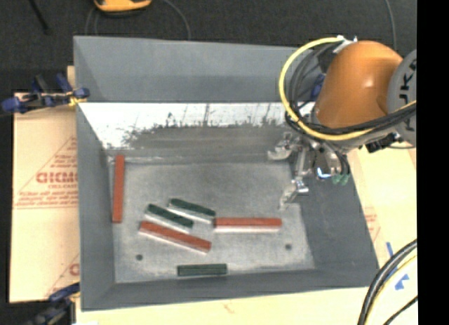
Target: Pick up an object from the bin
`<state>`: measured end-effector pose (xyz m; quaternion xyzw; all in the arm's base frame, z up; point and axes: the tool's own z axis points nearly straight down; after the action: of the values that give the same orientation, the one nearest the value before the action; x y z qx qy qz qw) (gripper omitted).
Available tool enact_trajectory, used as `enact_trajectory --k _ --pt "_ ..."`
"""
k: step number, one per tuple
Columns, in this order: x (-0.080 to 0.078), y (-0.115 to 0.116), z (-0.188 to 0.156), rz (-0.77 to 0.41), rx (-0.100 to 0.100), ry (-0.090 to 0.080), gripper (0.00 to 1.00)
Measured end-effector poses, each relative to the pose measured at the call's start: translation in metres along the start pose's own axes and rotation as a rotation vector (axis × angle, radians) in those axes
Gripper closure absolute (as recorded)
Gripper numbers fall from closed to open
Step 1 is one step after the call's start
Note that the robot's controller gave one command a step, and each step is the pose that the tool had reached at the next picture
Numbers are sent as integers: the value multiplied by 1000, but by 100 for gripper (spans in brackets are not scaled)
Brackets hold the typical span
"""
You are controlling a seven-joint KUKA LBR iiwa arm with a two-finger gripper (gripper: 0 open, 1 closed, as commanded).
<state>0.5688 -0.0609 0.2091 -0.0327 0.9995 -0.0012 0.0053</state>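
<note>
Near right end of long flat red bar (247, 224), tool (293, 194), grip state unclear

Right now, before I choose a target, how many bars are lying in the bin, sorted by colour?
Red bars: 3
Dark green bars: 3
Total: 6
</note>
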Motion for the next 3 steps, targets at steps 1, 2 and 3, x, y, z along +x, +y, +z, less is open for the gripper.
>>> enact_trajectory --k 1,2,3 --pt "1 1 60 -168 -1 2 0" --pt "22 -15 127 -255 -4 11 100" --pt "22 -15 127 -255 -4 11 100"
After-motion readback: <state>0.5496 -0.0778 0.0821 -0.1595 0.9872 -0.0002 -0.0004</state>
